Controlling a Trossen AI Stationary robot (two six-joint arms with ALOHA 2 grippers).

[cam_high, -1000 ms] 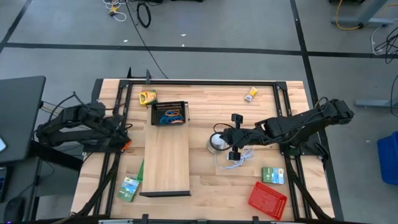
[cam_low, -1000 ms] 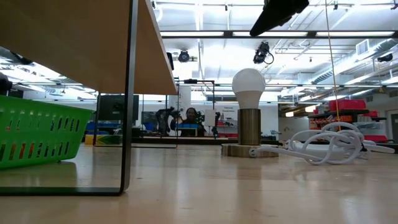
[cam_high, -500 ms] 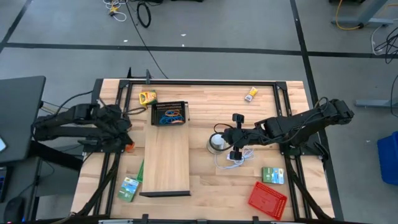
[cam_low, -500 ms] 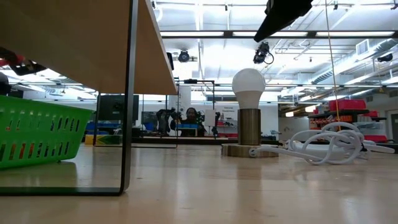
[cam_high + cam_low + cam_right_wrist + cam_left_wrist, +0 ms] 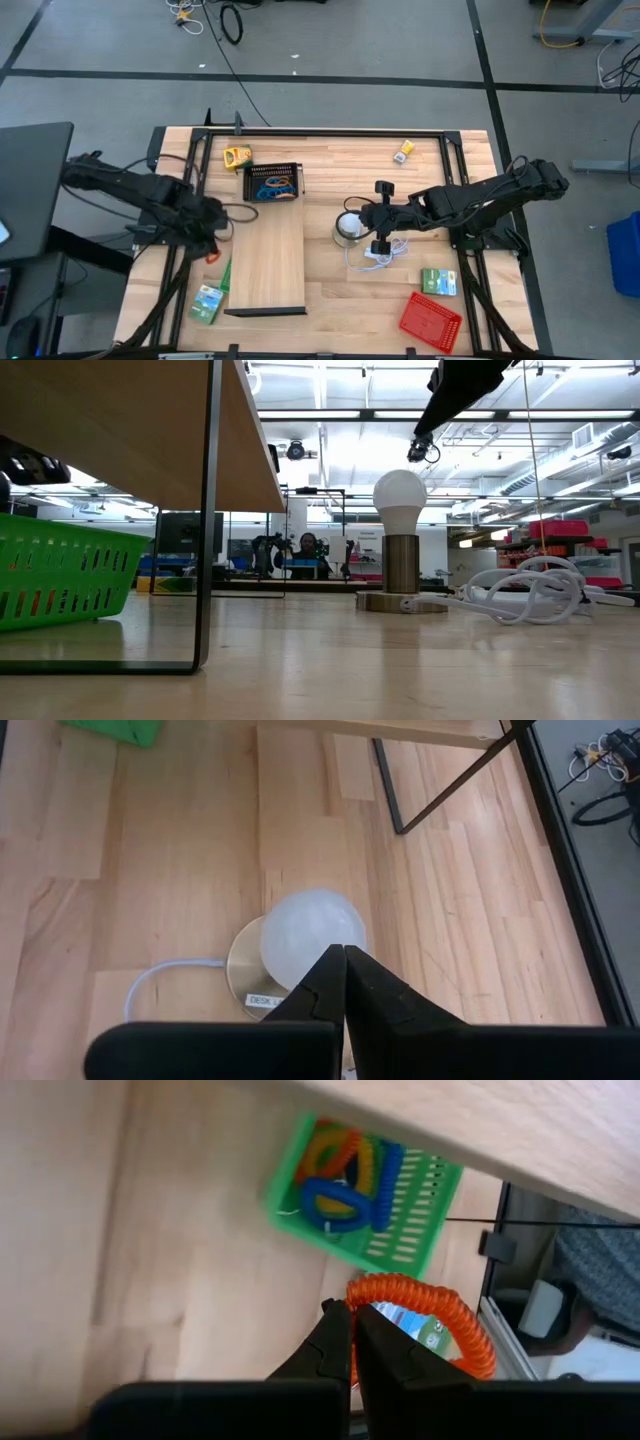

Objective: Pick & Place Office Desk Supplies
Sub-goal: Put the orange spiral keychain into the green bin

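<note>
Left pincer [image 5: 352, 1342] clenching an orange coiled band [image 5: 425, 1315], hovering at nine o'clock on the desk [image 5: 330, 160], just beside the wooden board [image 5: 268, 262], over the green mesh tray [image 5: 365, 1197] already holding blue and orange bands [image 5: 347, 1173]. Right pincer [image 5: 343, 970] clenched empty, hanging above the bulb lamp [image 5: 308, 940] near centre.

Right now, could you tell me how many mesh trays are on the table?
3: the black tray on the board's back end, the green tray under the board's left edge, the red tray at the front right.
</note>
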